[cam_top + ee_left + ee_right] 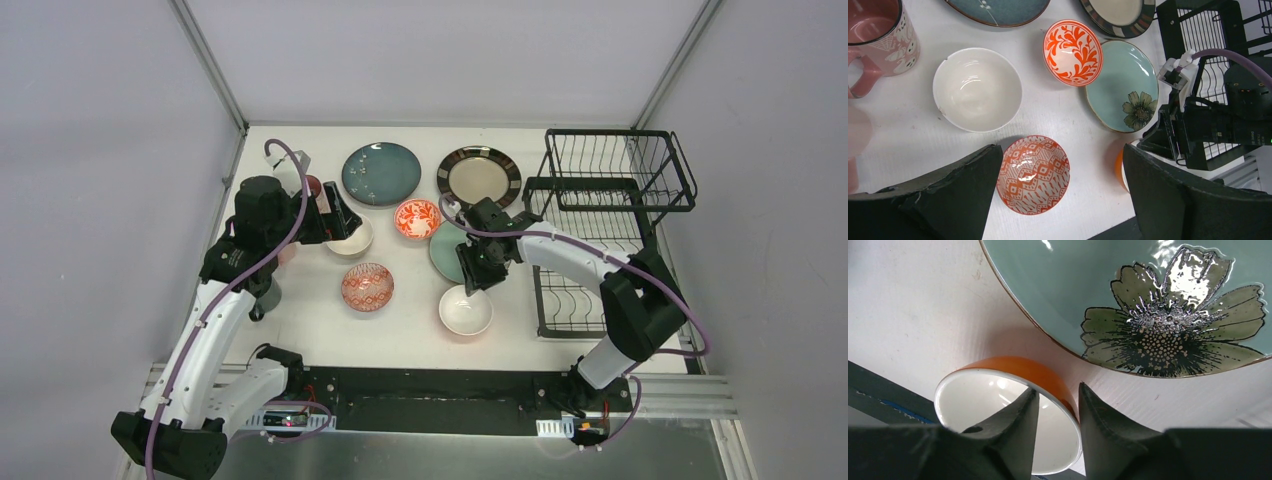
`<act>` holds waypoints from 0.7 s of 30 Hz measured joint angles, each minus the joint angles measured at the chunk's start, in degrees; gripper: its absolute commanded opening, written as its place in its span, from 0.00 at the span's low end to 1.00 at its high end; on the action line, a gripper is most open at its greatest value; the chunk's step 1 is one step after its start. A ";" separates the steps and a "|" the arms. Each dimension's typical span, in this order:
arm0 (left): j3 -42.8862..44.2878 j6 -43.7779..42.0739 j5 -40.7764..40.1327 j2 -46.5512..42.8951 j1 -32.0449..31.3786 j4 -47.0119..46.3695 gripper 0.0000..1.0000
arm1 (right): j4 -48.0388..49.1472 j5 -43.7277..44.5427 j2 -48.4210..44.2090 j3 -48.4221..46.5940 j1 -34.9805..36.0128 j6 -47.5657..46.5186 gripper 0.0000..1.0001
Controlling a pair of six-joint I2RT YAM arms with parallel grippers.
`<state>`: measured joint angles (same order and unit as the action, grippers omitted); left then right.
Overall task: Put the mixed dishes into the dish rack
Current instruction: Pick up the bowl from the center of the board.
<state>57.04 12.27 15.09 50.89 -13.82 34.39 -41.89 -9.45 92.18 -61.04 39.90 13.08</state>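
The orange bowl (993,390) is set upright on the table (420,345), just beside the near edge of the mint plate (1088,285) and a little left of the dish rack (572,300). Its far rim is straddled by the right gripper (1058,390), with one finger inside the white hollow and one by the orange outer wall. A rim pinch is probably chosen because the bowl is too wide to be spanned whole. The jaws are drawn narrow around the wall, yet whether the rim is already pinched cannot be told.

The left gripper (1062,152) is held spread wide and empty above the red patterned bowl (1034,172) and the white bowl (977,90), apparently parked away from the right arm's work.

Bare table is seen between the orange bowl and the rack's lower tray, so a lift and a sideways carry to the right seem unobstructed. The mint plate's edge, close by the outer finger, is the one thing that could be nudged.
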 measured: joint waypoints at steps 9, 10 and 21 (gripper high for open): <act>-0.13 0.00 -0.04 -0.02 0.00 0.17 0.95 | 0.70 -0.59 0.13 0.00 0.02 -0.26 0.10; -0.13 0.02 -0.04 -0.02 0.02 0.20 0.95 | 0.74 -0.81 0.13 0.00 0.02 -0.37 0.06; -0.13 1.03 1.36 0.07 0.00 0.33 0.92 | -1.25 -2.45 -0.98 -0.74 0.11 -1.03 0.00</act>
<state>56.90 13.30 16.45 50.96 -13.82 34.72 -43.13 -11.90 91.20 -61.78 40.01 12.05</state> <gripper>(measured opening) 0.933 0.034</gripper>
